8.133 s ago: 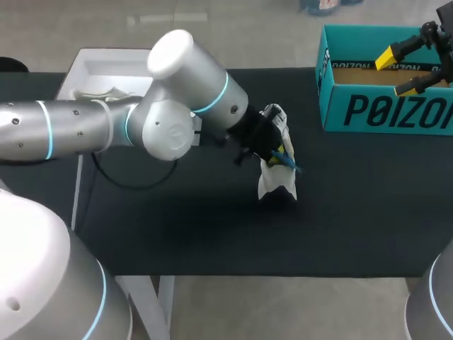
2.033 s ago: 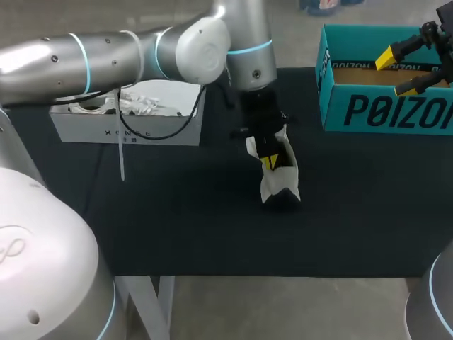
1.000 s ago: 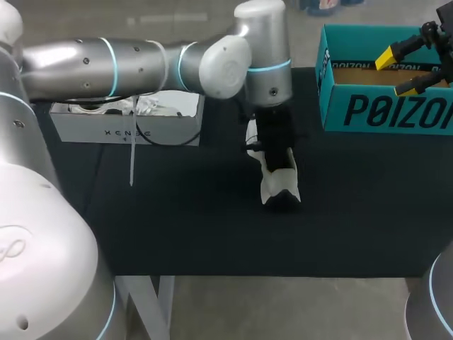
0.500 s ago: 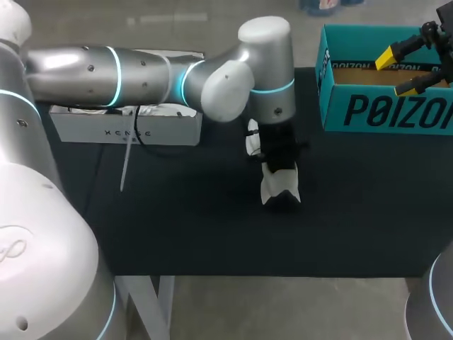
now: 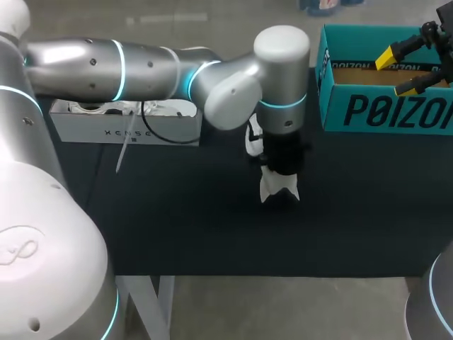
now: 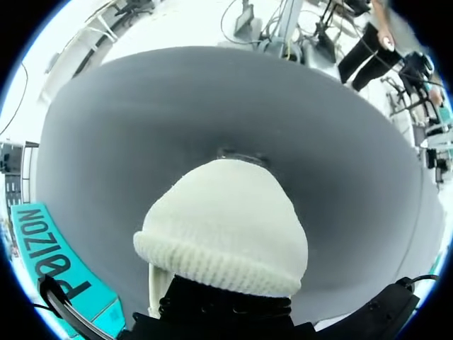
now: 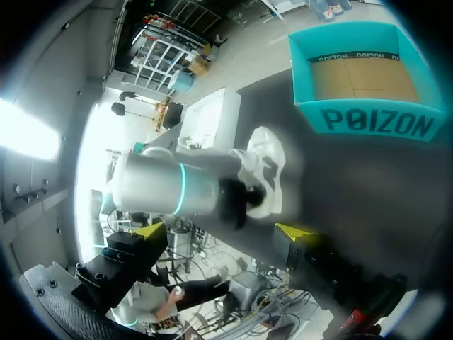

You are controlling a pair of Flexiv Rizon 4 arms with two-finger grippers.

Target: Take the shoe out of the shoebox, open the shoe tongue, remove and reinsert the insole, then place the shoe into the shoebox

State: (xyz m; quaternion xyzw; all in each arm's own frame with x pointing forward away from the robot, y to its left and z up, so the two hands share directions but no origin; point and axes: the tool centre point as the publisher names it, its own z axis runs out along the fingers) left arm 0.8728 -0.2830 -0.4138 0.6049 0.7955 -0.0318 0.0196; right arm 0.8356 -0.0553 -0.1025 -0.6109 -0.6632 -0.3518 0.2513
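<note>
A white shoe (image 5: 277, 187) lies mid-table on the black cloth, toe toward the front edge. My left arm reaches over it, and its left gripper (image 5: 281, 157) points down into the shoe's opening, fingertips hidden inside. The left wrist view shows the knitted collar of the shoe (image 6: 223, 227) ahead of the black gripper body. The teal shoebox (image 5: 333, 85) stands open at the back right with a bare cardboard floor. My right gripper (image 5: 398, 71) hovers above the box, open and holding nothing. From the right gripper (image 7: 221, 232) I see the shoe (image 7: 265, 166) and shoebox (image 7: 322, 117) ahead.
A white and grey box (image 5: 127, 126) with loose white items inside sits at the back left, with a black cable and a thin white strip hanging at its front. Bare black cloth lies between the shoe and the table's front edge.
My left arm's wrist has swung rightward over the shoe, and its yellow tips, seen earlier in the opening, are now hidden. The shoe has barely shifted. The right arm has not moved.
</note>
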